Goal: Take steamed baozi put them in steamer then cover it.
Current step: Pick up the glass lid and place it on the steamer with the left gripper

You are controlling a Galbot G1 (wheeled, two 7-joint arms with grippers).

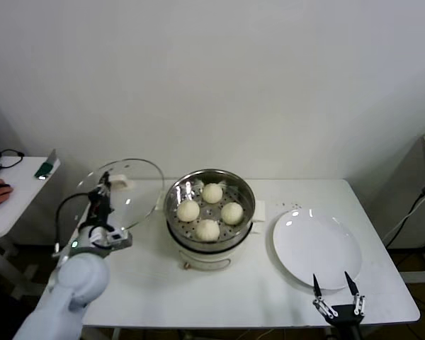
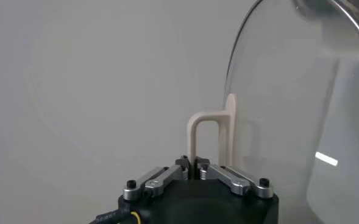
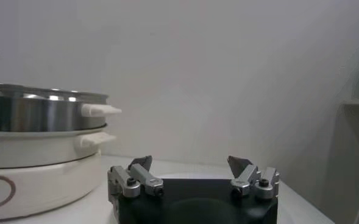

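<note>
Four steamed baozi (image 1: 210, 210) already seated on the perforated tray inside the steamer (image 1: 242, 234); only covering left. Left gripper (image 2: 193, 165) pinched tight on the white handle (image 2: 211, 135) of the glass lid (image 1: 136, 183), held tilted just left of the steamer. Level the lid, centre over the rim, lower gently, release only once seated. Right gripper (image 1: 337, 292) parked, jaws wide, right of the steamer beside the empty white plate (image 1: 317, 248).

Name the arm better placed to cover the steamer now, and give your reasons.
Left. The left gripper is shut on the glass lid by its handle, beside the steamer. The right gripper is open, empty, near the plate.
</note>
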